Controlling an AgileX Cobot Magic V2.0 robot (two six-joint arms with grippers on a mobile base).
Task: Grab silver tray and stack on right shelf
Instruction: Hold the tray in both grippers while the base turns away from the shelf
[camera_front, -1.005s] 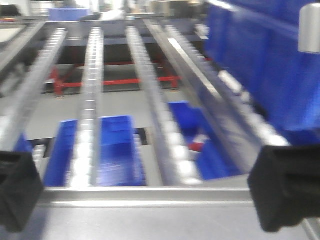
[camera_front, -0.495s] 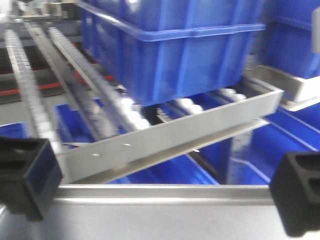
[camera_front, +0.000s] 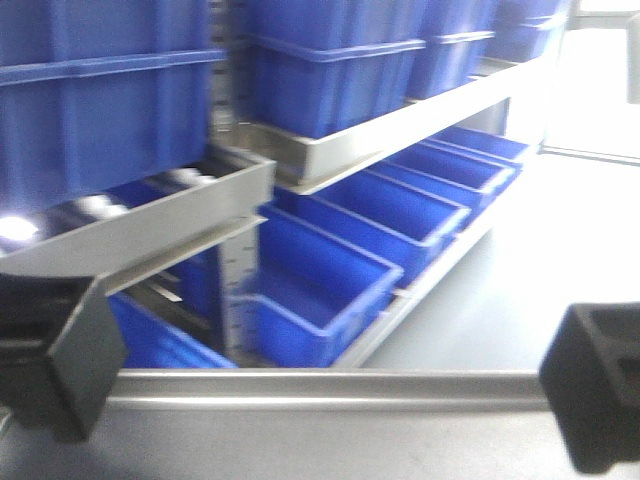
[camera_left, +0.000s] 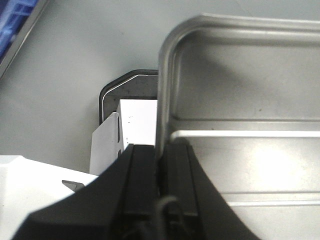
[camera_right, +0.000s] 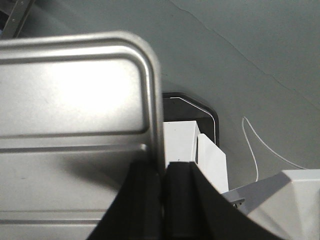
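Observation:
The silver tray (camera_front: 330, 440) fills the bottom of the front view, its far rim running level across the frame. My left gripper (camera_front: 50, 360) is shut on its left rim and my right gripper (camera_front: 600, 390) on its right rim. In the left wrist view the gripper (camera_left: 161, 150) pinches the tray's (camera_left: 240, 70) side rim near a rounded corner; raised ridges cross the tray floor. In the right wrist view the gripper (camera_right: 161, 167) pinches the tray's (camera_right: 75, 90) opposite rim. A steel flow rack's flat front bar (camera_front: 150, 235), with white rollers (camera_front: 90, 205) behind it, stands ahead on the left.
Blue bins (camera_front: 100, 100) sit on the rack's upper level and on the neighbouring shelf (camera_front: 400, 130). More open blue bins (camera_front: 330, 270) line the lower level. Grey floor (camera_front: 530, 270) lies to the right. A white cable (camera_right: 255, 145) lies on the floor below.
The front view has swung right: the roller lanes and front bar slid left, and a row of bins and floor came into view. Both grippers keep hold of the tray.

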